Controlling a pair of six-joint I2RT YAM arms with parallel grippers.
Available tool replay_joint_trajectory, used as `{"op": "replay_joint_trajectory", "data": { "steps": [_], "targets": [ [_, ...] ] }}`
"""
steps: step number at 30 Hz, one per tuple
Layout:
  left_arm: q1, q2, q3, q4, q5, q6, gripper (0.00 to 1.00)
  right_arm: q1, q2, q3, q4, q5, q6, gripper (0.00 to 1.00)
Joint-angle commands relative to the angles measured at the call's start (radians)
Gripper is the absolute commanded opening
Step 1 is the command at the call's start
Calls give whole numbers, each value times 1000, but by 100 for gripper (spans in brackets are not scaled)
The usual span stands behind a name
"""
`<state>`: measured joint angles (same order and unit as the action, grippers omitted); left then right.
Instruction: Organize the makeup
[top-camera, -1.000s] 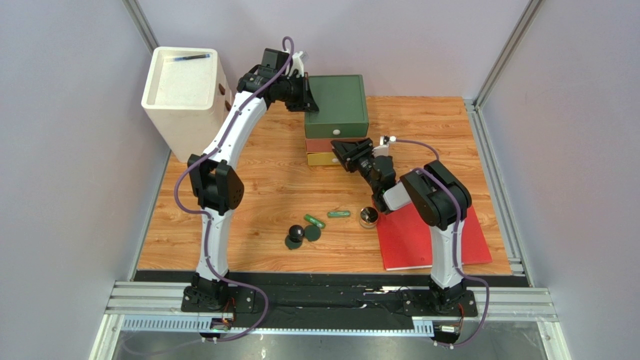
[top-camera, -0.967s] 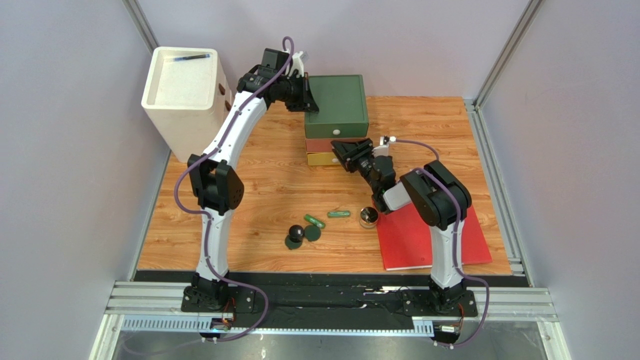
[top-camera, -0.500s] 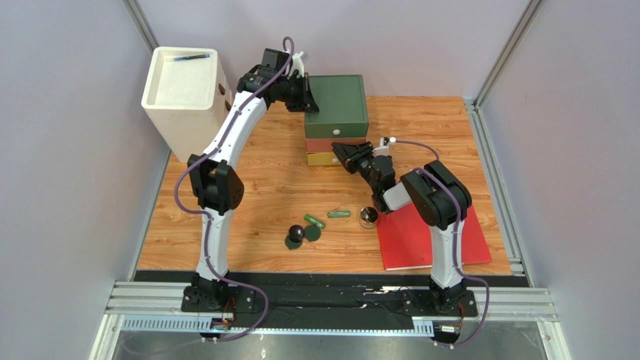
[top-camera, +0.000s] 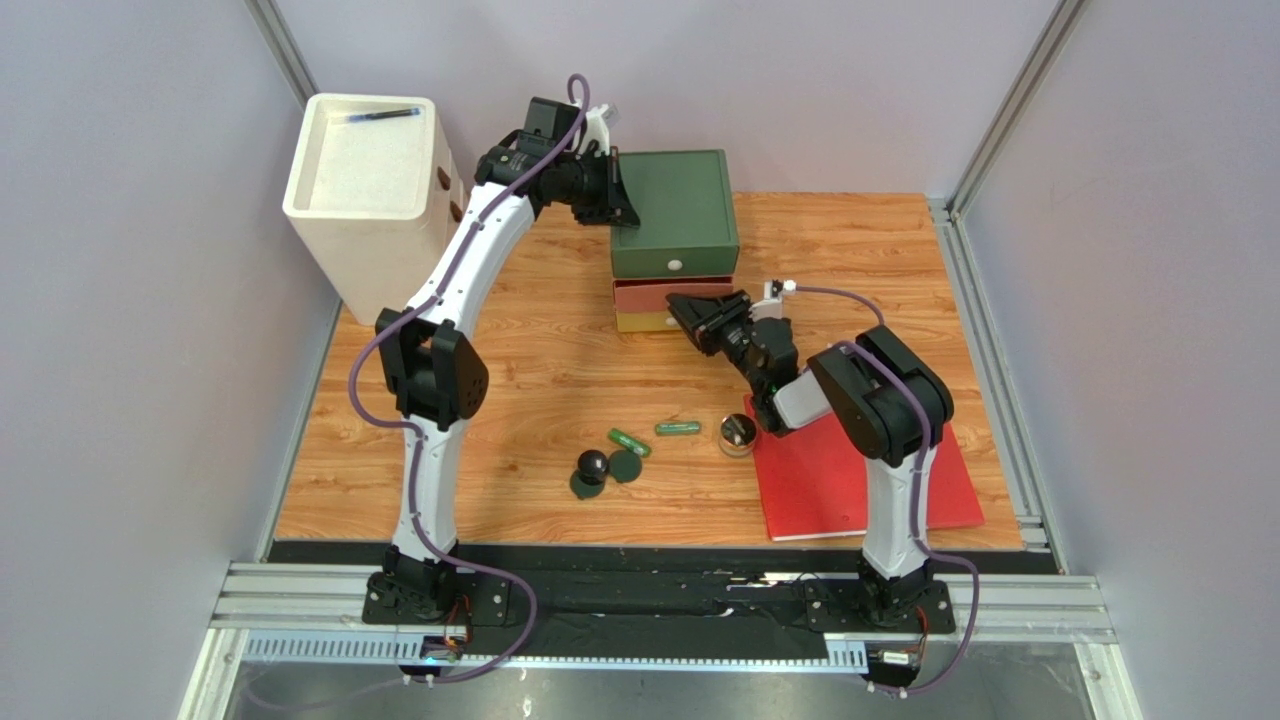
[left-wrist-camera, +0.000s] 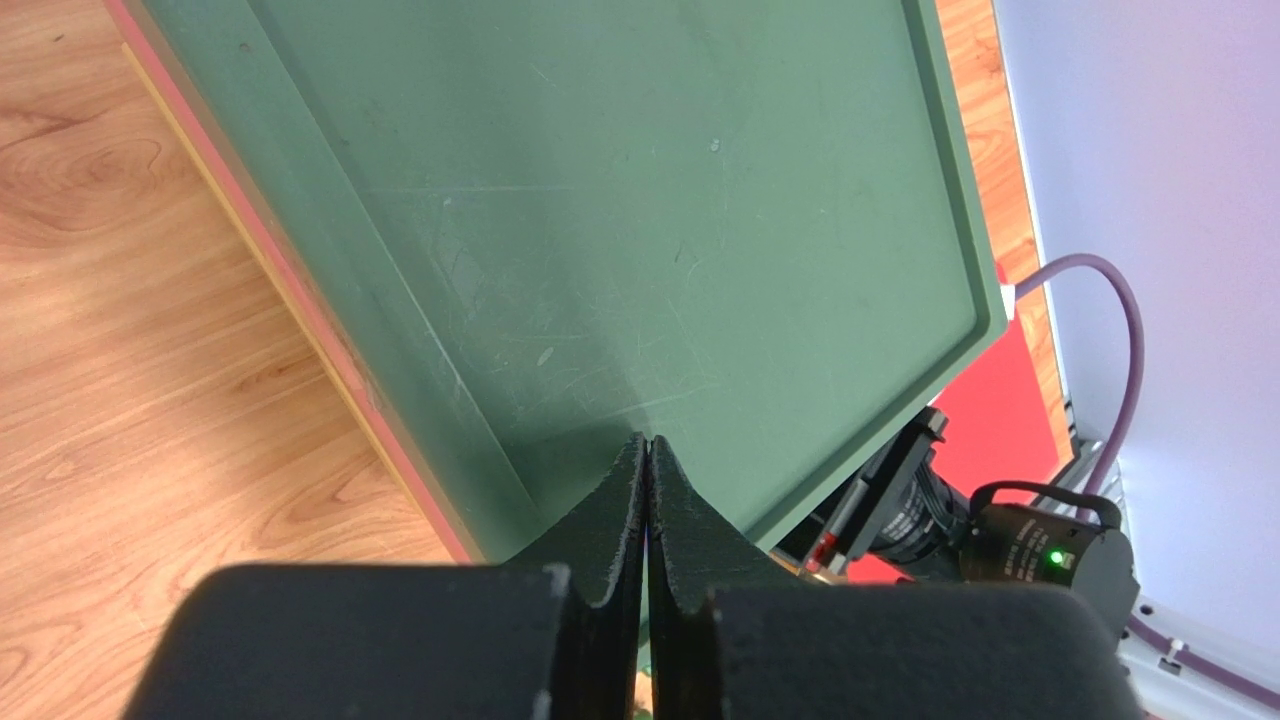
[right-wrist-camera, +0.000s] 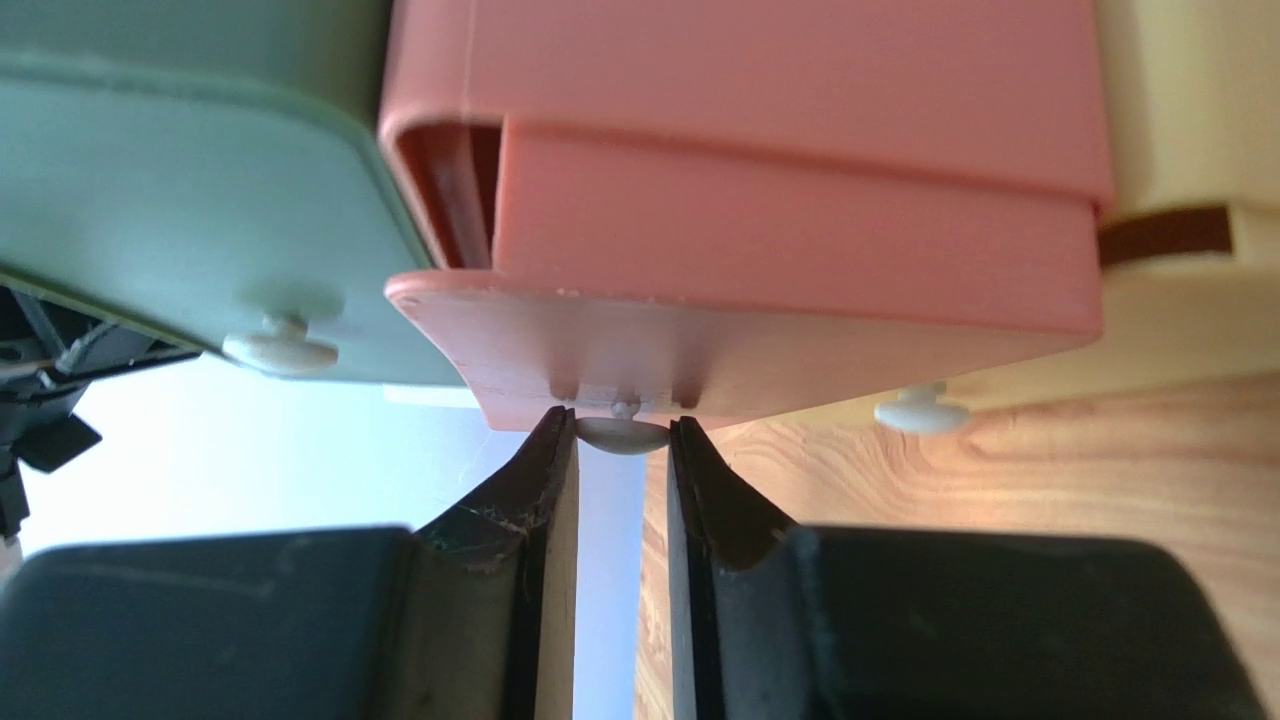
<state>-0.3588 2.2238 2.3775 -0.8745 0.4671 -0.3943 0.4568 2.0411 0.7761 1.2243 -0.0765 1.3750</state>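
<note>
The makeup lies on the wooden table: two slim green tubes, a dark green compact, a black ball-shaped piece and a round jar. My right gripper is shut on the white knob of the pink middle drawer, which stands slightly pulled out of the small drawer unit. My left gripper is shut and empty, its tips pressed on the unit's green top.
A flat red book lies at the right front, touching the jar. A white box with a black pen on top stands at the back left. The green drawer's knob and the yellow drawer's knob flank the held one.
My right gripper has drawn back toward the front with the knob, and the pink drawer has slid out a little. The left arm has not moved.
</note>
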Motion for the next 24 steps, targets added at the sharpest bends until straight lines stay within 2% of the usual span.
{"op": "replay_joint_trajectory", "data": {
  "steps": [1,19,21,24],
  "targets": [
    [-3,54,-6,-136,-42,31,0,-10,-74,-47,38,-14,-16,1],
    [-3,56,-6,-142,-47,31,0,34,-251,-193,-115,-80,-57,0],
    [-3,56,-9,-142,-45,31,0,39,-259,-198,-140,-86,-57,3],
    [-3,56,-12,-144,-44,32,0,42,-285,-198,-201,-103,-79,18]
  ]
}}
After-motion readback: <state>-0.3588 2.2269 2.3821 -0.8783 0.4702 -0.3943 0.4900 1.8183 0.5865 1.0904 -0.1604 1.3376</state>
